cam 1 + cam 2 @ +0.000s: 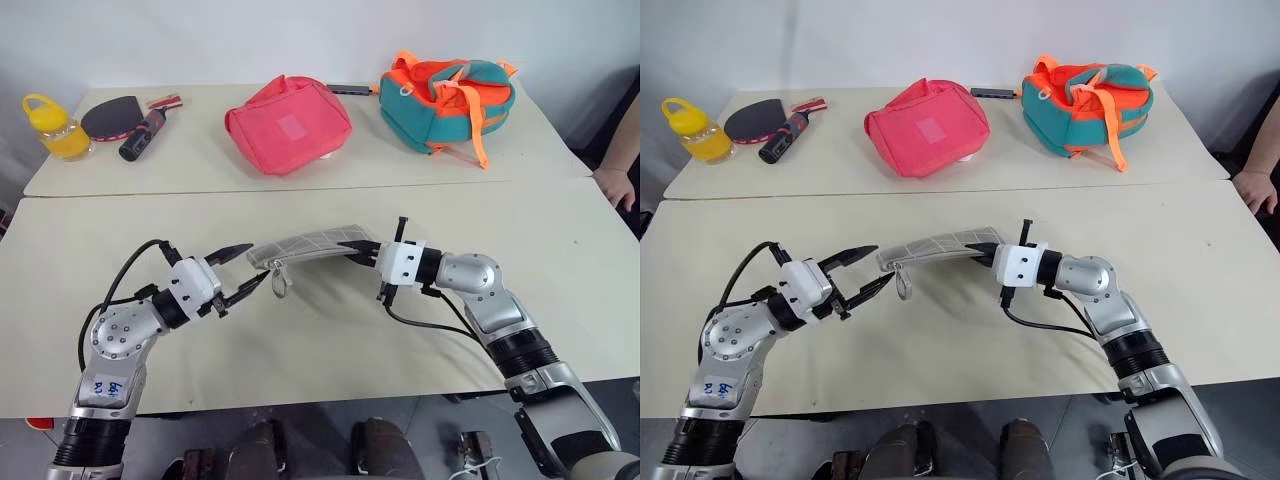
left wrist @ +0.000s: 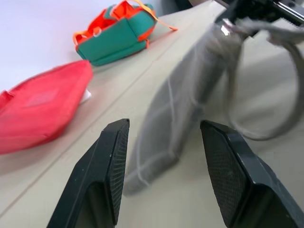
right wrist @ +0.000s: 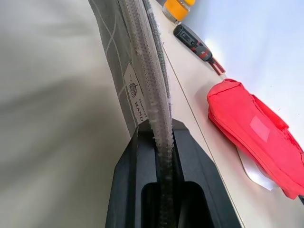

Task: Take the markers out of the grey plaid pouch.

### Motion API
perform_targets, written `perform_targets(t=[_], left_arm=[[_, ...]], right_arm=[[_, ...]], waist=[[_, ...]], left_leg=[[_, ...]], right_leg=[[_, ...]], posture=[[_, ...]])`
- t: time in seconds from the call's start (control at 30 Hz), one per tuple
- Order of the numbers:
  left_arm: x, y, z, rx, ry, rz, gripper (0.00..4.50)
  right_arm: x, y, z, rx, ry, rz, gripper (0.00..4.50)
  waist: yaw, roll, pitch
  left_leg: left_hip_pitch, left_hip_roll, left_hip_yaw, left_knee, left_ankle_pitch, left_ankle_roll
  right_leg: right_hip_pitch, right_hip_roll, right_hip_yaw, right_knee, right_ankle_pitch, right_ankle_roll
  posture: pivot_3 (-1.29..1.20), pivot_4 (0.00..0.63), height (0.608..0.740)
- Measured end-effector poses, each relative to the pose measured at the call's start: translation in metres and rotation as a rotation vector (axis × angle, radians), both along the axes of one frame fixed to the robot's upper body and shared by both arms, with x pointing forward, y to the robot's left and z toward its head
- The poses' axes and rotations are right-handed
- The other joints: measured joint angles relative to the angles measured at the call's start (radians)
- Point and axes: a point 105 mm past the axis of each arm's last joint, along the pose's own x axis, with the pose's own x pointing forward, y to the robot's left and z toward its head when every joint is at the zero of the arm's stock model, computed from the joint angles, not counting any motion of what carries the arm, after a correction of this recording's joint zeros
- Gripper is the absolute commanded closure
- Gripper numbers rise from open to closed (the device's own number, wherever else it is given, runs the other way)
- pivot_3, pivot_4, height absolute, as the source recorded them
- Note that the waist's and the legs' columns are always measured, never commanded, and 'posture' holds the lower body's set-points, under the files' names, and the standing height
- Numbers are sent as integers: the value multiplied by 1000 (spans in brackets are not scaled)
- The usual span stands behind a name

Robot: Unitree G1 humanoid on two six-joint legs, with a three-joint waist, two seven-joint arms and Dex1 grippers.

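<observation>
Left eye view shows the left gripper at the near end of the grey plaid pouch, its two black fingers spread apart with the pouch's end just ahead of them and its grey wrist loop hanging beside the lower finger. Neither finger presses the fabric. The pouch stretches out level from there to the right gripper, which is clamped on its far end; the right wrist view has the zipper edge running straight out from between the closed fingers. Bare cream table lies under and around both hands, with open room on every side. Well beyond the hands, across the seam between the two tabletops, sit a yellow bottle, a paddle, a pink-red bag and a teal-and-orange backpack. A person's hand rests at the table's edge beyond the right arm.
</observation>
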Motion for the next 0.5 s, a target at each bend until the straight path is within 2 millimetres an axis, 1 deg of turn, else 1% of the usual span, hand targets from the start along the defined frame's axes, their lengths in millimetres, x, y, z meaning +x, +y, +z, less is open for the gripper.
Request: perform_targets(t=[0.27, 0.37, 0.47, 0.5], left_arm=[[-1, -2, 1, 7, -13, -18, 1970], [-2, -4, 2, 10, -11, -34, 2609], [-3, -9, -2, 13, 6, -59, 3539], [-3, -10, -2, 15, 9, -64, 3912]], right_arm=[[-2, 1, 0, -1, 20, 22, 4500], [-3, 1, -2, -1, 25, 21, 4500], [-4, 0, -3, -1, 29, 20, 4500], [-4, 0, -3, -1, 29, 20, 4500]], waist=[[1, 0, 0], [1, 0, 0], [1, 0, 0], [1, 0, 0]], left_leg=[[0, 0, 0, 0, 0, 0], [0, 0, 0, 1, 0, 0], [0, 0, 0, 1, 0, 0], [0, 0, 0, 1, 0, 0]], right_leg=[[0, 0, 0, 0, 0, 0], [0, 0, 0, 0, 0, 0], [0, 0, 0, 0, 0, 0], [0, 0, 0, 0, 0, 0]], posture=[[0, 150, 740], [0, 150, 740], [0, 150, 740], [0, 150, 740]])
